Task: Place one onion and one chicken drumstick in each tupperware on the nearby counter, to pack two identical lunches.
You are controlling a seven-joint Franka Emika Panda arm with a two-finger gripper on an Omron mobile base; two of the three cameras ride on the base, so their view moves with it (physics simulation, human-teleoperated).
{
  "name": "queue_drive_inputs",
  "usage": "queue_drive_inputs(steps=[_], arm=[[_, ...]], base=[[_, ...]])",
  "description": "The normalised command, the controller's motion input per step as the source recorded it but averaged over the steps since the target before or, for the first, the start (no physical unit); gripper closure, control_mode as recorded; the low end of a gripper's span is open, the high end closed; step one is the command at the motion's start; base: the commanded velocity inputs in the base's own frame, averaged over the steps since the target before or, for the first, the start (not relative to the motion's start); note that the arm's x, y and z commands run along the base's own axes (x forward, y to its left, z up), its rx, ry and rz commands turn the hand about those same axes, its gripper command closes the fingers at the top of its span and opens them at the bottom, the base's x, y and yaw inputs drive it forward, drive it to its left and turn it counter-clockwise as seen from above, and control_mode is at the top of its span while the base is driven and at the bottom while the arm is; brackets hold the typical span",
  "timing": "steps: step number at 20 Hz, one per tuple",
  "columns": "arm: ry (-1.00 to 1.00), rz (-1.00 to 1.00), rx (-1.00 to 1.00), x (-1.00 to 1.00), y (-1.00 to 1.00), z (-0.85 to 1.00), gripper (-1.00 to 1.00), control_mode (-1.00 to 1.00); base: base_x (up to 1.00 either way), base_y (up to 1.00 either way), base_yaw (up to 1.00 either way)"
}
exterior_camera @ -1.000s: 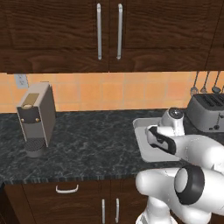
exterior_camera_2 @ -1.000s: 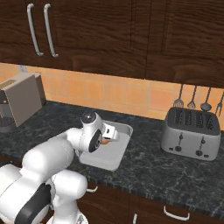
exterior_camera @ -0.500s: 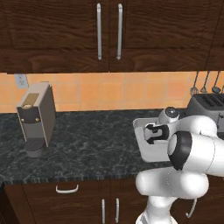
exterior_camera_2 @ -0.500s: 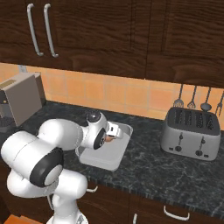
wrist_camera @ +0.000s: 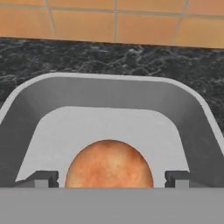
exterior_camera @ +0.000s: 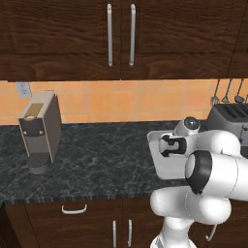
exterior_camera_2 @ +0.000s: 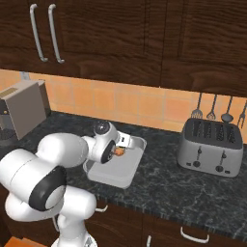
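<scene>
A pale grey tupperware [wrist_camera: 109, 92] sits on the dark speckled counter [wrist_camera: 109, 57] near the tiled back wall. Inside it lies a round orange-tan onion [wrist_camera: 109, 162]. My gripper [wrist_camera: 111, 179] hangs low over the tray, open, with a fingertip on each side of the onion and a small gap at both. From the left base view the gripper [exterior_camera: 169, 145] is at the tupperware's [exterior_camera: 167, 167] back end. In the right base view the onion [exterior_camera_2: 118, 152] peeks out beside the gripper [exterior_camera_2: 120, 147], over the tupperware [exterior_camera_2: 116, 171].
A silver toaster [exterior_camera_2: 210, 147] stands to the right of the tray, with utensils [exterior_camera_2: 212, 113] hanging on the wall above it. A coffee machine [exterior_camera: 41, 128] is at the far left of the counter [exterior_camera: 97, 160]. Dark wall cabinets hang overhead.
The arm's elbow has swung round while the hand stayed over the tray. The fingers have spread a little wider around the onion.
</scene>
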Motion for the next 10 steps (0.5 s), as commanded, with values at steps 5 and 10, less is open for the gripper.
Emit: queue_drive_inputs(steps=[5, 10], arm=[[-0.06, 0.00, 0.00, -0.17, 0.00, 0.44, -1.00, -1.00], [-0.11, 0.00, 0.00, -0.76, 0.04, 0.59, -1.00, -1.00]], base=[[0.00, 0.00, 0.00], [0.00, 0.00, 0.00]])
